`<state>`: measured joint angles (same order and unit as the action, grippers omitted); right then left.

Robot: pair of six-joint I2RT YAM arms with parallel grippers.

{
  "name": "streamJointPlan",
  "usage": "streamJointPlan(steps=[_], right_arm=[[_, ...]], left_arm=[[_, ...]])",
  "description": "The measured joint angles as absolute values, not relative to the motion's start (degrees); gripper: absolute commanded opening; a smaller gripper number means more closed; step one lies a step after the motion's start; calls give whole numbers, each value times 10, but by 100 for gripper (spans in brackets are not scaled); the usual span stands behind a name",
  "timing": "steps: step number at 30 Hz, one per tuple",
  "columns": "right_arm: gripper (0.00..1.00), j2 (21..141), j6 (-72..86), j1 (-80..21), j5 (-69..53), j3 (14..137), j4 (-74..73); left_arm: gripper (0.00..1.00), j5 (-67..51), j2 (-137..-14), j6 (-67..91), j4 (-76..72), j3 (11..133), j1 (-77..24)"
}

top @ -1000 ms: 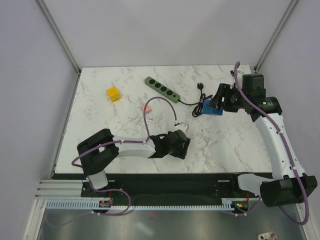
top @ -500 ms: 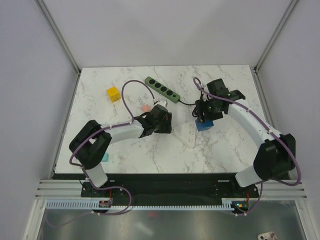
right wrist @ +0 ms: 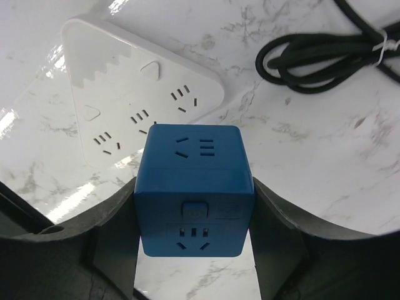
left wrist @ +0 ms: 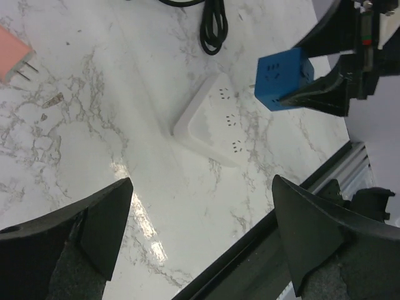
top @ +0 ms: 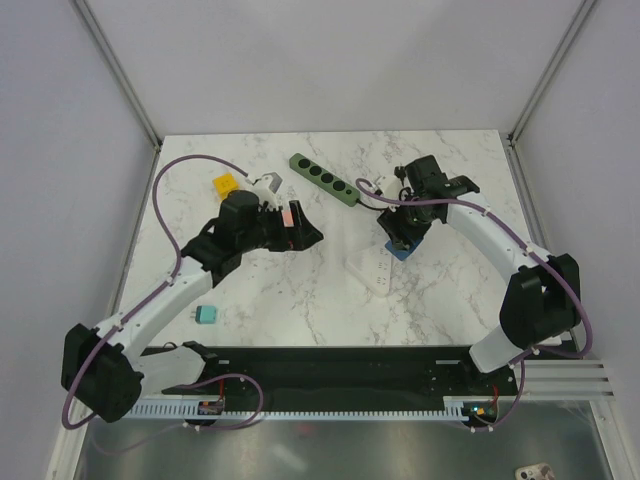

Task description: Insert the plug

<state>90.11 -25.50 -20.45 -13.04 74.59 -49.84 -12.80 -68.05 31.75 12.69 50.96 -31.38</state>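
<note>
- blue cube plug (right wrist: 194,187) is clamped between the fingers of the right gripper (right wrist: 194,231), off the table, over the far right corner of the white power strip (right wrist: 125,94)
- the strip lies flat on the marble mid-table with its sockets up; the left wrist view shows the cube clear of it, not seated
- changed in the last second: the right arm lowered the cube toward the strip
- the left gripper (left wrist: 206,225) has just spread wide with nothing between its fingers, and has pulled back to the left of the strip, next to the pink plug (left wrist: 9,59)
- the strip sits slightly farther left and back than a second ago, and nothing is touching it now
- reading: carry done, insertion not begun; next comes lining up over a socket and pressing down
- risk: with nothing bracing it, the strip may slide under the push
- the cube's prongs can't be made out in the right wrist view, so alignment is unknown
</note>
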Motion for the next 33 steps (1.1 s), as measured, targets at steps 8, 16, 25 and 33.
streamJointPlan(steps=[8, 16, 25, 33], right_arm=[[0, 920, -445, -205, -176, 775, -516], [0, 962, -556, -205, -215, 782, -535], [0, 969, -615, -205, -248, 782, -538], [0, 995, -635, -204, -274, 782, -539]], left_arm=[[100, -189, -643, 281, 181, 501, -298], [100, -213, -630, 249, 219, 487, -297], [100, -212, -614, 241, 237, 480, -297], [100, -211, -609, 236, 240, 480, -297]])
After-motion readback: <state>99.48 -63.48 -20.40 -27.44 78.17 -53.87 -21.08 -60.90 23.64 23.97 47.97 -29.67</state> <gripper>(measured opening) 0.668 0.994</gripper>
